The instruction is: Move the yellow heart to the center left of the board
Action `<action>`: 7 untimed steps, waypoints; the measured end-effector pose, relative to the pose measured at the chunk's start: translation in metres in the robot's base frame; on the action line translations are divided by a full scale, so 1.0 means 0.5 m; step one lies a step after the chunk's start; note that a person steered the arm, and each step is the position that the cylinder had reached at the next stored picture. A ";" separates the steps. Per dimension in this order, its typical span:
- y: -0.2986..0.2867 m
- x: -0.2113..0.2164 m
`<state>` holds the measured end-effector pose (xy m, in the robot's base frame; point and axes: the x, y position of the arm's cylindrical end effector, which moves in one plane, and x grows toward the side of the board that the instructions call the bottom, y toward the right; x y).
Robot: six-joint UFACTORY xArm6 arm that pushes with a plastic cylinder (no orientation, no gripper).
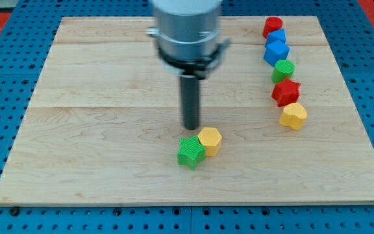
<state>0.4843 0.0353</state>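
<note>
The yellow heart (pixel 293 116) lies at the right of the wooden board (pixel 96 130), at the bottom end of a column of blocks. My tip (pixel 191 127) is near the board's middle, far to the left of the heart. It stands just above the green star (pixel 191 153) and just up-left of the yellow hexagon (pixel 210 140); these two blocks touch each other. I cannot tell whether the tip touches either one.
The column above the heart holds, from the top, a red block (pixel 273 26), a blue block (pixel 276 38), a blue cube (pixel 276 52), a green round block (pixel 283 69) and a red star (pixel 286 92). The arm's grey body (pixel 186 29) hangs over the board's top middle.
</note>
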 end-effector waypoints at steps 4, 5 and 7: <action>0.117 0.029; 0.174 0.029; 0.271 0.029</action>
<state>0.4988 0.1710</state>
